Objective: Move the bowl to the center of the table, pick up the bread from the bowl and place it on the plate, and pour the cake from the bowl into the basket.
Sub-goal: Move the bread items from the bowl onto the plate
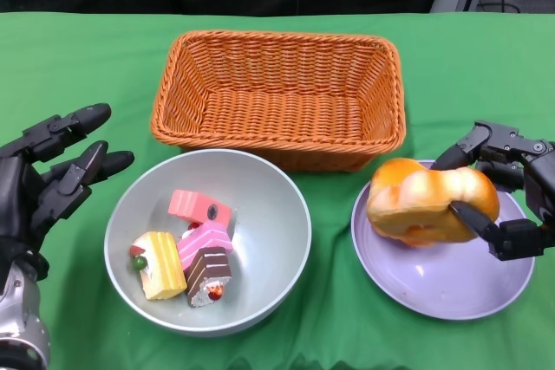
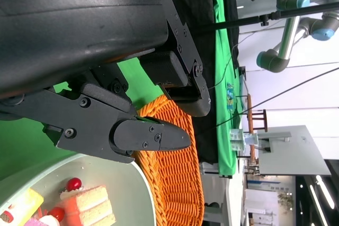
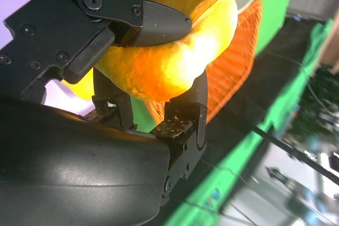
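The right hand (image 1: 503, 201) holds the bread (image 1: 431, 203), a golden-orange loaf with paler patches, over the lilac plate (image 1: 451, 288). One of its fingers (image 1: 475, 218) presses on the front of the loaf while the others reach round behind it. In the right wrist view the bread (image 3: 175, 46) sits pinched between the dark fingers (image 3: 159, 19), one lying across its top and another pressing from below. Whether the loaf touches the plate or hangs just above it cannot be told.

The left hand (image 1: 48, 179) hovers at the left of the grey bowl (image 1: 277, 240), apart from it, with its fingers (image 1: 82, 119) spread wide and holding nothing. The left wrist view shows the same fingers (image 2: 151, 136) stretched out over the bowl's rim (image 2: 143, 183), with no contact visible.

The bowl stands on the green bench (image 1: 87, 49), near the middle of it and just in front of the basket. Inside it lie several small cake pieces (image 1: 191, 253): a pink slice, a yellow one, a pink and white one, and a brown chocolate one.

The orange wicker basket (image 1: 282, 97) stands behind the bowl and the plate, its front wall close to both. The plate lies to the right of the bowl, the two set apart.
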You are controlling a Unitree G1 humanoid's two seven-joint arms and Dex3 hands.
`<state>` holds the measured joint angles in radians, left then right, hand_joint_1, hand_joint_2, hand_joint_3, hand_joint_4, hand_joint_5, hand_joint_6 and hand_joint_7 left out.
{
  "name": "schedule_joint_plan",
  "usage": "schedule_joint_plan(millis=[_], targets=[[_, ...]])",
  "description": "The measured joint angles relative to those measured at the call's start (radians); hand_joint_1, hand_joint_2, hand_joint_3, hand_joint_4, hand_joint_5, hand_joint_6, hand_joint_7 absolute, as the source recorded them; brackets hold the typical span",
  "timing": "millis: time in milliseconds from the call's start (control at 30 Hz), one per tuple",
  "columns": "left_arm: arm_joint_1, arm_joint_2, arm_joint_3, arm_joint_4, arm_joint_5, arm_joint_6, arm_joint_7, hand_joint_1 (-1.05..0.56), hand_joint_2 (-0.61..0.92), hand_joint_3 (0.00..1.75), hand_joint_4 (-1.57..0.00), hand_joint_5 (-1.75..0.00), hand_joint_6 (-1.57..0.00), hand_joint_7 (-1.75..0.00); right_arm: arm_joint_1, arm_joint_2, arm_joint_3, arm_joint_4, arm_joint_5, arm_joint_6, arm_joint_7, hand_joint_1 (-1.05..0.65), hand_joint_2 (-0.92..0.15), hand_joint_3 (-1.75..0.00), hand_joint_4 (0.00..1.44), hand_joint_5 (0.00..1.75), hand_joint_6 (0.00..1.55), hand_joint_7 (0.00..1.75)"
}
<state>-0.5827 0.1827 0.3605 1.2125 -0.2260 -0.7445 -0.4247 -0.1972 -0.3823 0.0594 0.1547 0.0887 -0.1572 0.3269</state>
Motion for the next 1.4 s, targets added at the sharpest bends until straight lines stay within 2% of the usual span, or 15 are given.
schedule_joint_plan(millis=[167, 267, 500, 767, 967, 1067, 1167, 1200, 1233, 1300, 1333, 1367, 1400], targets=[[0.0, 0.0, -0.001, 0.001, 0.001, 0.0, 0.0, -0.41, 0.92, 0.27, -1.13, -0.01, -0.94, 0.0, 0.002, -0.006, -0.014, -0.067, 0.01, 0.155, 0.05, 0.02, -0.67, -0.94, 0.63, 1.75, 0.54, 1.51], [0.0, 0.001, -0.006, 0.001, 0.009, 0.0, 0.011, -0.42, 0.92, 0.27, -1.12, 0.0, -0.94, 0.0, 0.002, -0.027, -0.015, -0.094, 0.006, 0.243, 0.085, 0.03, -0.68, -0.93, 0.63, 1.75, 0.53, 1.52], [0.0, 0.002, -0.01, 0.002, 0.029, -0.004, 0.019, -0.43, 0.92, 0.27, -1.12, 0.0, -0.94, 0.0, 0.002, -0.045, -0.007, -0.133, -0.043, 0.364, 0.112, 0.03, -0.69, -0.9, 0.58, 1.74, 0.52, 1.5], [0.0, 0.004, -0.015, 0.002, 0.048, -0.015, 0.04, -0.44, 0.92, 0.27, -1.11, 0.0, -0.94, 0.0, -0.001, -0.076, 0.022, -0.18, -0.114, 0.47, 0.139, 0.01, -0.81, -0.66, 0.55, 1.7, 0.53, 1.39], [0.0, 0.005, -0.021, 0.003, 0.049, -0.016, 0.047, -0.43, 0.92, 0.26, -1.11, 0.0, -0.94, 0.0, -0.007, -0.086, 0.047, -0.202, -0.157, 0.523, 0.147, -0.03, -0.9, -0.49, 0.54, 1.6, 0.54, 1.27], [0.0, 0.006, -0.022, 0.003, 0.049, -0.016, 0.047, -0.43, 0.92, 0.26, -1.1, 0.0, -0.93, 0.0, -0.015, -0.097, 0.06, -0.209, -0.188, 0.555, 0.154, -0.04, -0.92, -0.45, 0.54, 1.57, 0.55, 1.2], [0.0, 0.006, -0.023, 0.003, 0.049, -0.017, 0.047, -0.43, 0.92, 0.27, -1.09, 0.0, -0.93, 0.0, -0.019, -0.103, 0.078, -0.213, -0.221, 0.575, 0.155, -0.04, -0.92, -0.39, 0.57, 1.4, 0.63, 0.92], [0.0, 0.006, -0.023, 0.003, 0.049, -0.017, 0.047, -0.44, 0.92, 0.26, -1.1, 0.0, -0.93, 0.0, -0.019, -0.103, 0.081, -0.215, -0.229, 0.578, 0.153, -0.04, -0.92, -0.41, 0.58, 1.25, 0.65, 0.79], [0.0, 0.006, -0.023, 0.003, 0.049, -0.017, 0.047, -0.44, 0.92, 0.26, -1.1, -0.01, -0.94, 0.0, -0.019, -0.103, 0.082, -0.217, -0.238, 0.578, 0.148, -0.04, -0.92, -0.39, 0.63, 1.01, 0.69, 0.59], [0.0, 0.006, -0.024, 0.003, 0.049, -0.017, 0.047, -0.44, 0.92, 0.27, -1.1, -0.01, -0.94, 0.0, -0.019, -0.103, 0.089, -0.231, -0.272, 0.578, 0.128, -0.06, -0.92, -0.38, 0.72, 0.64, 0.75, 0.3], [0.0, 0.006, -0.024, 0.003, 0.049, -0.017, 0.047, -0.44, 0.92, 0.27, -1.11, -0.01, -0.94, 0.0, -0.019, -0.103, 0.091, -0.238, -0.286, 0.578, 0.119, -0.08, -0.92, -0.36, 0.74, 0.52, 0.76, 0.2], [0.0, 0.006, -0.025, 0.003, 0.049, -0.017, 0.047, -0.44, 0.92, 0.27, -1.11, -0.01, -0.94, 0.0, -0.019, -0.104, 0.1, -0.248, -0.309, 0.578, 0.112, -0.11, -0.92, -0.34, 0.74, 0.47, 0.74, 0.14], [0.0, 0.006, -0.025, 0.003, 0.049, -0.017, 0.047, -0.44, 0.92, 0.27, -1.11, -0.01, -0.94, 0.0, -0.019, -0.107, 0.114, -0.258, -0.337, 0.578, 0.103, -0.13, -0.92, -0.32, 0.7, 0.39, 0.71, 0.09]])
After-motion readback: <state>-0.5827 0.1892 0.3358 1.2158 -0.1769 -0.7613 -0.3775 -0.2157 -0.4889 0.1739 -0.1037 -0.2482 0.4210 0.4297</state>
